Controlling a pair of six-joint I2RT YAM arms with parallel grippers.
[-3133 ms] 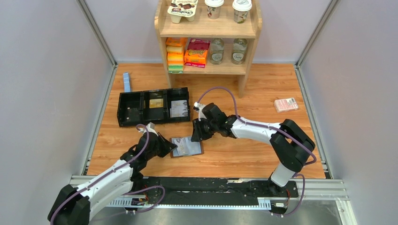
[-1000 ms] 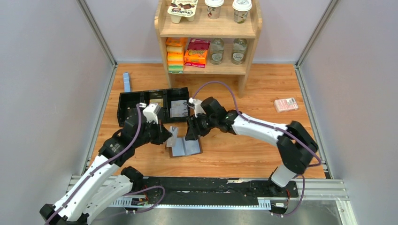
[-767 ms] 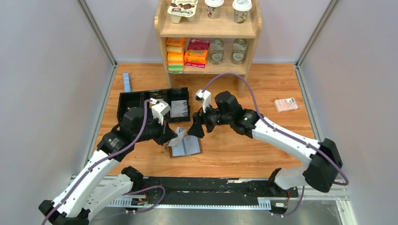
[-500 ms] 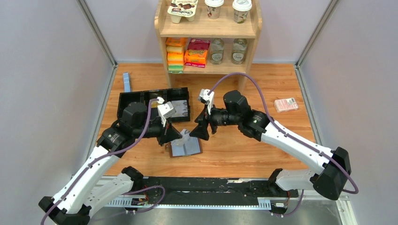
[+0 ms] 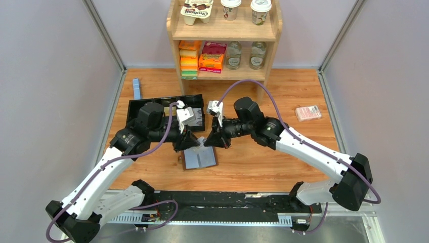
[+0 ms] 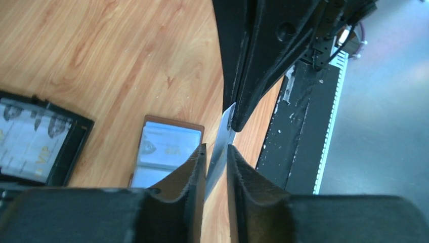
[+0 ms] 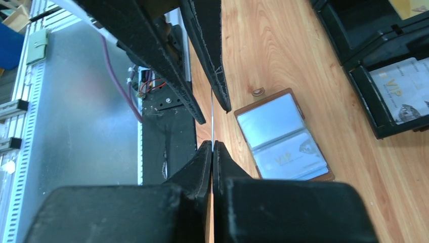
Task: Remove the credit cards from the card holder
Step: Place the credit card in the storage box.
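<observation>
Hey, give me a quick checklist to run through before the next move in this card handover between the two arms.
1. Right fingers shut on the thin silvery card: ok.
2. Left fingers parted off that card: ok.
3. Card out from between the left fingers: not ok, it sits in their gap.
4. Brown leather card holder lying open and flat on the table: ok.
5. Holder emptied: not ok, a pale card shows in one pocket.
</observation>
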